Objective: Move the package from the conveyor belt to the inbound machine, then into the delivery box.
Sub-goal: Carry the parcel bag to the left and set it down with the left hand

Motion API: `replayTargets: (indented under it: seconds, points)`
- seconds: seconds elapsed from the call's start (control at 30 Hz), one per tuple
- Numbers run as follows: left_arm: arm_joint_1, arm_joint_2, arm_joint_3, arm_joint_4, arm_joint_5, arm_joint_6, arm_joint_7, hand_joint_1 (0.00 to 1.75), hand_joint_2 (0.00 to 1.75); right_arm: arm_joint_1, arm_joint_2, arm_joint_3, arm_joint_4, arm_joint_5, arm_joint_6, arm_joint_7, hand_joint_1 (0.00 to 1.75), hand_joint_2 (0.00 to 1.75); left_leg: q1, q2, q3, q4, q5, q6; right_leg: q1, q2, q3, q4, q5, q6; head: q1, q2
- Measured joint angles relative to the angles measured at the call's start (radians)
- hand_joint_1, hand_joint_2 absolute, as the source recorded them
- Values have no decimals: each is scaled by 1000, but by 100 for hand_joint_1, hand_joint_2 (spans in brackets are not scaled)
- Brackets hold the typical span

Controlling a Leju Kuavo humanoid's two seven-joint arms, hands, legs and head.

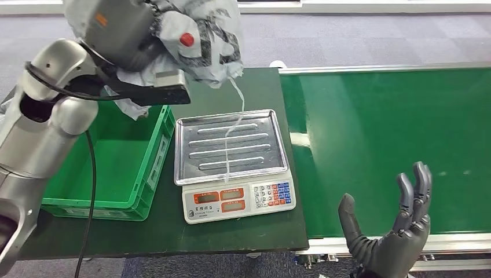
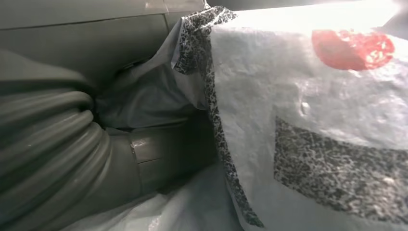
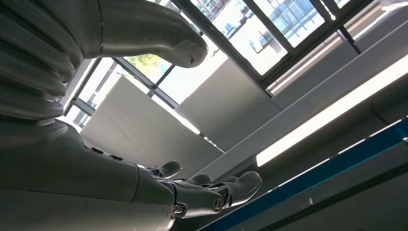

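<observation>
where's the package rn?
In the head view, the crumpled white plastic package with a red dot is held up by the left hand, at upper left above the green plastic crate and silver-trayed scale.

— Where was the left arm (image 1: 40,121)?
— Raised high, elbow bent, its left hand (image 1: 124,35) up at the top, fingers closed around the package (image 1: 200,37).
— And the right hand (image 1: 394,223)?
— Low, palm up, fingers (image 3: 240,185) spread and slightly curled, holding nothing; the thumb (image 3: 159,36) stood apart from them.
</observation>
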Motion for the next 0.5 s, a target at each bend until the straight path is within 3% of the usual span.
replayTargets:
  seconds: [0.23,0.37,0.5]
  points:
    - [55,108,147,81,-178,25,-25,175,175,48,3,-17,-37,4,0,4,0,175,0,2,1,-1,1,-1,1,2,0,1,0,-1,0,0]
    - [160,183,227,159,-193,35,-77,175,175,63,4,-22,-64,-1,0,-7,0,175,0,7,2,-1,1,-2,1,6,-1,2,1,-2,0,0]
    - [305,213,313,224,-231,59,-107,175,175,70,4,-28,-78,0,0,-5,0,175,0,7,2,-1,1,-2,2,6,-2,2,0,-3,0,0]
